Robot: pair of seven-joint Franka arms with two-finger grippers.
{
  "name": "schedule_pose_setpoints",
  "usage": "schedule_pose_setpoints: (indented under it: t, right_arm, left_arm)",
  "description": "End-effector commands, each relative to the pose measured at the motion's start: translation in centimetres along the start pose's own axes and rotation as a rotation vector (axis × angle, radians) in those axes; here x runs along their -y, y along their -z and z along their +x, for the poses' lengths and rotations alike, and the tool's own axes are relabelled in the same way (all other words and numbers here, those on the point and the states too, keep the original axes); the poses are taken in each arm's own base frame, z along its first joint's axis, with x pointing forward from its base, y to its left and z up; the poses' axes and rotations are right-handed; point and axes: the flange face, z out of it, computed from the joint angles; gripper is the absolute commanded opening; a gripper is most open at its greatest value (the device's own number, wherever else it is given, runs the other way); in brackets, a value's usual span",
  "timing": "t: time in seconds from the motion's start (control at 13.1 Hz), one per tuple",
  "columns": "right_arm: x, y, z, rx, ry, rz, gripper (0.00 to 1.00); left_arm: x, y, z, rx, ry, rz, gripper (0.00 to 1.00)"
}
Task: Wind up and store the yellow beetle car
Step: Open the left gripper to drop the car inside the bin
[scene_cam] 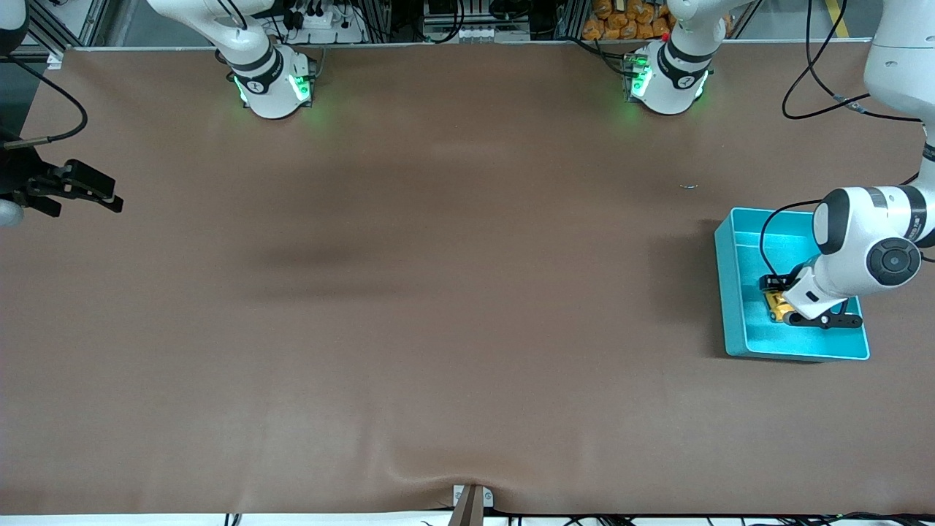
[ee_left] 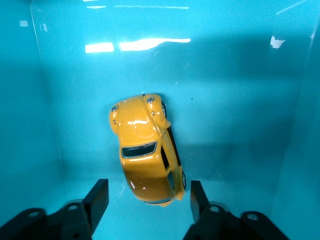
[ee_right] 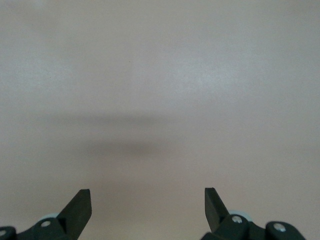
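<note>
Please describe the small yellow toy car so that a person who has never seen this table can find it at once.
Look at the left arm's end of the brown table, where an open teal plastic bin stands. On the bin's floor, between the open fingers of the left gripper, lies a tiny glossy yellow beetle-shaped toy car with dark windows. It is the only loose thing in the bin and the only yellow one.

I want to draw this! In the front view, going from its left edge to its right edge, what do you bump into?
Right gripper, waiting → bare table → teal bin → yellow car lying in the bin, the open left gripper around it.
</note>
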Motion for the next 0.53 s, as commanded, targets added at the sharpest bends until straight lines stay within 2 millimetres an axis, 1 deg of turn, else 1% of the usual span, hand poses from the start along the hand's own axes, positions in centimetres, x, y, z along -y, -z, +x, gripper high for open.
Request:
schedule_pose_setpoints:
  t: [0.0, 0.15, 0.23, 0.38, 0.46]
  right_arm:
    - [-0.1, 0.7, -0.8, -0.01, -0.018, -0.016, 1.0]
    - [-0.1, 0.7, -0.8, -0.013, -0.018, -0.016, 1.0]
    - [-0.1, 0.6, -0.7, -0.012, -0.018, -0.016, 1.0]
    - [-0.1, 0.6, -0.7, -0.013, -0.018, -0.016, 1.0]
    - [-0.2, 0.6, -0.7, -0.013, -0.018, -0.016, 1.0]
  left_arm:
    - [0.3, 5.4, 0.0, -0.069, -0.013, 0.042, 1.0]
    - [-1.3, 11.5, -0.5, -0.094, -0.032, 0.075, 1.0]
    - [-2.0, 14.6, -1.2, -0.11, -0.024, 0.077, 1.0]
    - [-3.2, 20.0, -2.5, -0.153, 0.039, -0.012, 1.0]
    - [-4.7, 22.7, -3.1, -0.157, 0.034, -0.032, 1.0]
